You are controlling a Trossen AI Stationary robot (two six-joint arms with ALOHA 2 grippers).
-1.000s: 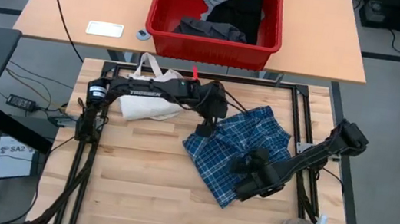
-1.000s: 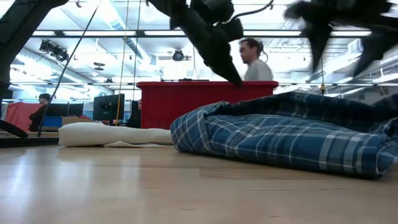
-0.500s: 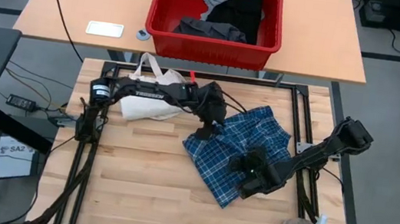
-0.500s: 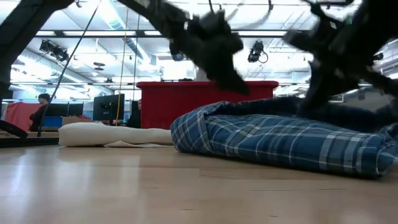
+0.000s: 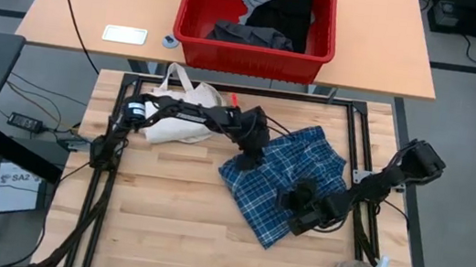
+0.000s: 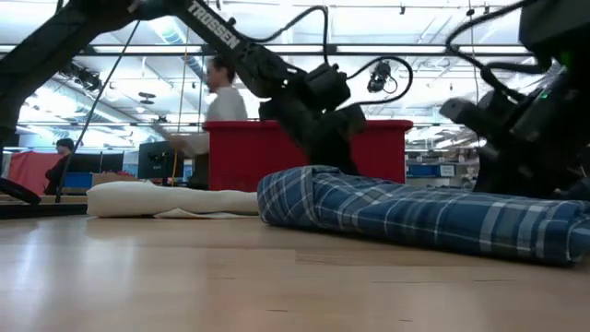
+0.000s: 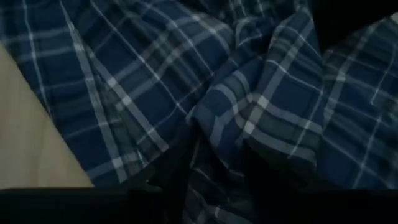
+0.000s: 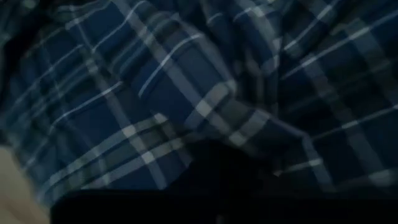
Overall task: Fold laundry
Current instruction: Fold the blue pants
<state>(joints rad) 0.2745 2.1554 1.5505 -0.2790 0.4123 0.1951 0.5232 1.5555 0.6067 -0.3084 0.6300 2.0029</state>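
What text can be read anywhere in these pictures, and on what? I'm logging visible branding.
"TROSSEN": white letters on the left arm, low view; the same arm's lettering from above can be read too.
"SA2": on a paper sheet on the floor beside the table; its other print is too small.
Nothing else is legible.

"TROSSEN" runs in white capitals along the left arm (image 6: 217,35); "S2 SA2" shows on a floor sign (image 5: 14,189).
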